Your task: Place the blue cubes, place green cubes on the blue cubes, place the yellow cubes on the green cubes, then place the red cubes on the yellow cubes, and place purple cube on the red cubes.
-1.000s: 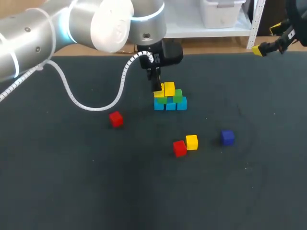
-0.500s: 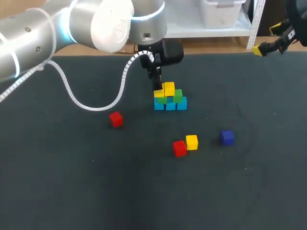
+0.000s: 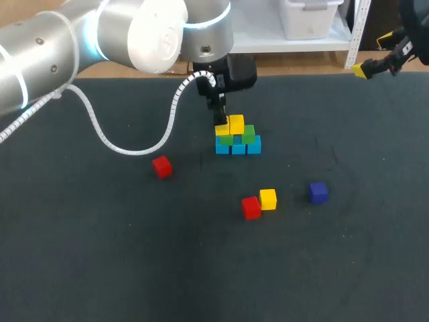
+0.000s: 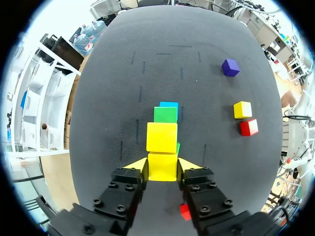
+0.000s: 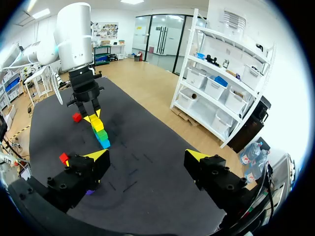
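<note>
A smooth, square-edged yellow cube (image 4: 162,166) is clamped from both sides by the left gripper (image 4: 163,165), against a second yellow cube (image 4: 161,137) atop the green cubes (image 4: 165,114) and blue cubes (image 4: 169,104); from that stack a red cube (image 3: 161,166) is seen at 8 o'clock, a second red cube (image 3: 251,207) touching a loose yellow cube (image 3: 268,198) at 5, the purple cube (image 3: 318,192) at 4; open matte dark table (image 3: 100,255) is left beyond; the right gripper (image 5: 146,156) is held wide at 2 o'clock, near the far edge.

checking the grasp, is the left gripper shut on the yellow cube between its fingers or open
Shut: both fingertips of the left gripper touch the yellow cube from opposite sides.
</note>
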Controlling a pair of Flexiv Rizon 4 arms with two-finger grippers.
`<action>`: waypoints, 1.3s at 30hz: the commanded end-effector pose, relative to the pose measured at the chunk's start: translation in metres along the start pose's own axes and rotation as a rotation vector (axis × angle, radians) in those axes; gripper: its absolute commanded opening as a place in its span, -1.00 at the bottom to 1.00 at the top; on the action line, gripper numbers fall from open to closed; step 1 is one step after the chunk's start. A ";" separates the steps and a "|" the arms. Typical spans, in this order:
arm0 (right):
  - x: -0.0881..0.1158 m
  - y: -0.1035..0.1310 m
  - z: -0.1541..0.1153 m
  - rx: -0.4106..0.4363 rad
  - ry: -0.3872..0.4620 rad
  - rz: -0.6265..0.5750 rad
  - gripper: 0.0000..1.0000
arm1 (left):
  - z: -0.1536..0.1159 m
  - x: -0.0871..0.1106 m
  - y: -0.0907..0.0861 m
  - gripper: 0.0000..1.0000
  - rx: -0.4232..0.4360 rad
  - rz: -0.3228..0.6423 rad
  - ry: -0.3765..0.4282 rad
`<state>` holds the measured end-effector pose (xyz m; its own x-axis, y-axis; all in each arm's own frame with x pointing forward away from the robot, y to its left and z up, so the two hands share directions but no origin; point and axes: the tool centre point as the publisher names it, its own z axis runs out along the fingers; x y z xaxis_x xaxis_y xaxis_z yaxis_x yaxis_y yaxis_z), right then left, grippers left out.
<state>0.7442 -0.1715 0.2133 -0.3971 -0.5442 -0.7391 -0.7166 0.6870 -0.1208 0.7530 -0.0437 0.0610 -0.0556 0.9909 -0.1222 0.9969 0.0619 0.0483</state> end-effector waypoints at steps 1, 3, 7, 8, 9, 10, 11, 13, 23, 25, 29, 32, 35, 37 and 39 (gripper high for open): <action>0.000 0.001 0.000 0.004 0.001 0.001 1.00 | 0.000 -0.001 0.002 -0.32 0.003 0.001 0.001; 0.000 0.001 0.000 0.004 0.001 0.001 1.00 | 0.000 -0.001 0.002 -0.33 0.003 0.001 0.001; 0.000 0.001 0.000 0.004 0.001 0.001 1.00 | 0.000 -0.002 0.002 -0.31 0.006 0.003 -0.001; 0.000 0.001 0.000 0.004 0.001 0.001 1.00 | 0.000 -0.002 0.002 -0.29 0.007 0.004 -0.001; 0.000 0.001 0.000 0.004 0.001 0.001 1.00 | 0.000 -0.002 0.002 -0.27 0.007 0.004 -0.001; 0.000 0.001 0.000 0.004 0.001 0.001 1.00 | 0.000 -0.002 0.002 -0.23 0.006 0.005 -0.001; 0.000 0.001 0.000 0.004 0.001 0.001 1.00 | -0.001 -0.002 0.002 -0.07 0.006 0.006 0.000; 0.000 0.001 0.000 0.004 0.001 0.001 1.00 | -0.002 -0.002 0.002 0.44 0.006 0.006 -0.003; 0.000 0.001 0.000 0.004 0.001 0.001 1.00 | -0.033 0.013 0.002 1.00 -0.063 -0.101 -0.046; 0.000 0.001 0.000 0.004 0.001 0.001 1.00 | -0.046 0.022 0.003 1.00 -0.100 -0.162 -0.057; 0.000 0.001 0.000 0.004 0.001 0.001 1.00 | -0.072 0.042 0.002 1.00 -0.187 -0.245 -0.081; 0.000 0.001 0.000 0.004 0.001 0.001 1.00 | -0.092 0.057 0.003 1.00 -0.234 -0.312 -0.118; 0.000 0.001 0.000 0.004 0.001 0.001 1.00 | -0.109 0.071 0.004 1.00 -0.287 -0.387 -0.139; 0.000 0.001 0.000 0.004 0.001 0.001 1.00 | -0.119 0.079 0.003 1.00 -0.314 -0.424 -0.157; 0.000 0.001 0.000 0.004 0.001 0.001 1.00 | -0.128 0.086 0.001 1.00 -0.343 -0.462 -0.174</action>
<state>0.7442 -0.1715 0.2133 -0.3971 -0.5442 -0.7390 -0.7166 0.6869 -0.1208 0.7719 0.0248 0.1679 -0.4586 0.8483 -0.2647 0.8384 0.5117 0.1875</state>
